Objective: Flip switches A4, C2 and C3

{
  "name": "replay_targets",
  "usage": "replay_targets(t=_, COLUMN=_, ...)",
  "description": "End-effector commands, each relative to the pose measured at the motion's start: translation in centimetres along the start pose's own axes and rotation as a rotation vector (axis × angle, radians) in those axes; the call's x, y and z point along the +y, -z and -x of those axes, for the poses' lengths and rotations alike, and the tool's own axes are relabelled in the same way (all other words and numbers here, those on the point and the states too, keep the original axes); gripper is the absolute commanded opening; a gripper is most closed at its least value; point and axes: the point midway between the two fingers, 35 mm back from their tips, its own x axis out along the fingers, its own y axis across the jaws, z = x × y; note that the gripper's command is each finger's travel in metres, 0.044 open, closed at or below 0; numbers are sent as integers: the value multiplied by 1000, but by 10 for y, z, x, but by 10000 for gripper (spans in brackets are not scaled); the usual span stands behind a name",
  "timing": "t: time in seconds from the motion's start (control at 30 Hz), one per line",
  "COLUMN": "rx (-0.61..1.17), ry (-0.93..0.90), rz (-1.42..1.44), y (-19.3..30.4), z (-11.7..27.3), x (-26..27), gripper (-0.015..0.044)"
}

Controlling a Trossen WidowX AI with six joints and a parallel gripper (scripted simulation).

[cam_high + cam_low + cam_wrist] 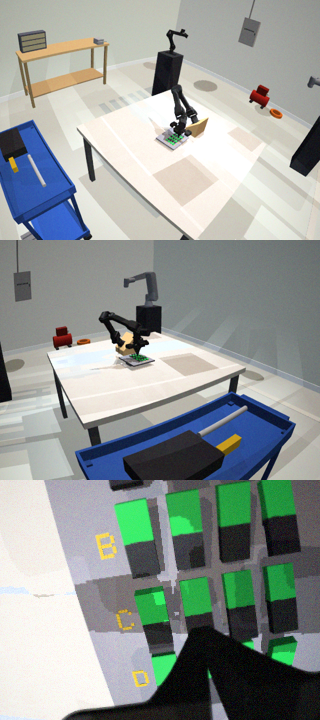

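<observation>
The switch panel [161,138] [133,363] [77,540] lies on the table, with rows of green-and-black rocker switches and yellow letters B, C and D visible in the wrist view. My gripper [178,134] [138,354] [200,635] is shut and empty, pointing down at the panel. In the wrist view its tips cover the lower, black end of switch C2 [196,596]; I cannot tell whether they touch it. Switch C3 [239,590] is just right of the tips, its green and black halves both showing. A4 is outside the wrist view, and the fingers hide part of row D.
A tan wedge-shaped block [198,128] [123,349] stands on the table [124,124] [90,379] beside the panel, close to the arm. The neighbouring switches C1 [154,615] and B2 [185,527] are close to the tips. A blue cart [51,178] [175,420] stands off the table.
</observation>
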Motion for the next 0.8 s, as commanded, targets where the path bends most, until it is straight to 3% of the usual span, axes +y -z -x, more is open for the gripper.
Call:
replay_targets(t=0.0, rx=-2, ry=5, rz=5, y=0, z=-1, x=-1, gripper=0)
replay_targets(t=0.77, rx=-2, ry=5, rz=5, y=0, z=-4, x=-1, gripper=0)
